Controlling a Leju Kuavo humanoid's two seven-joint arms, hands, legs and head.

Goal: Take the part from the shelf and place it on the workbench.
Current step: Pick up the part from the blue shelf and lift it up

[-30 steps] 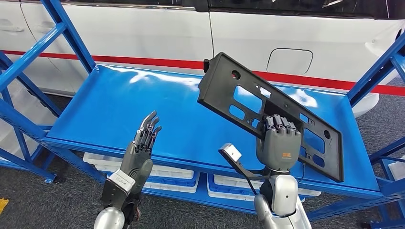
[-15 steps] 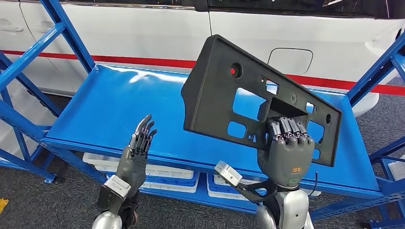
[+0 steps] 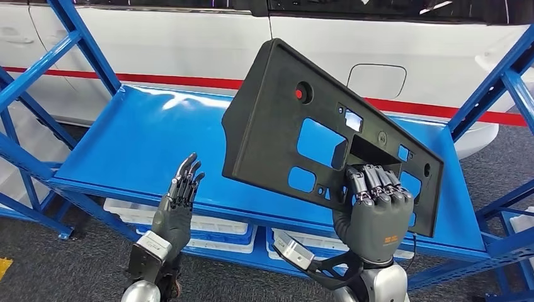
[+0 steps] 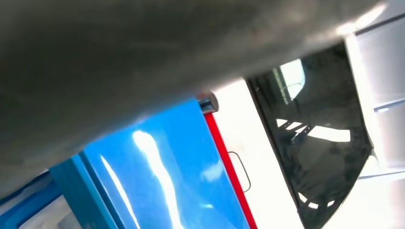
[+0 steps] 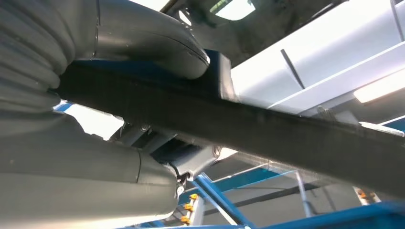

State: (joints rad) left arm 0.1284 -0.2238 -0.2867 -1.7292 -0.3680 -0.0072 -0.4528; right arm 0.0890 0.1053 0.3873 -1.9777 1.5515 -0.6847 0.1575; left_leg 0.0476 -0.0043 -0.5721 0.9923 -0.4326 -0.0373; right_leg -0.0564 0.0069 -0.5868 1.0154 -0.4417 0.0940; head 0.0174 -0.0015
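Pick-up complete, placement outstanding: the right hand (image 3: 376, 211) grips the black part (image 3: 296, 135) by its near right edge, held tilted clear above the blue shelf (image 3: 138, 145), while the left hand (image 3: 178, 201) hangs empty, fingers apart, workbench unseen.

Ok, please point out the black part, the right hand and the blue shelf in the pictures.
black part (image 3: 271, 119), head view, on its solid upper left area.
right hand (image 3: 376, 211), head view, on the back of the hand that grips the part.
blue shelf (image 3: 135, 148), head view, on its bare top surface.
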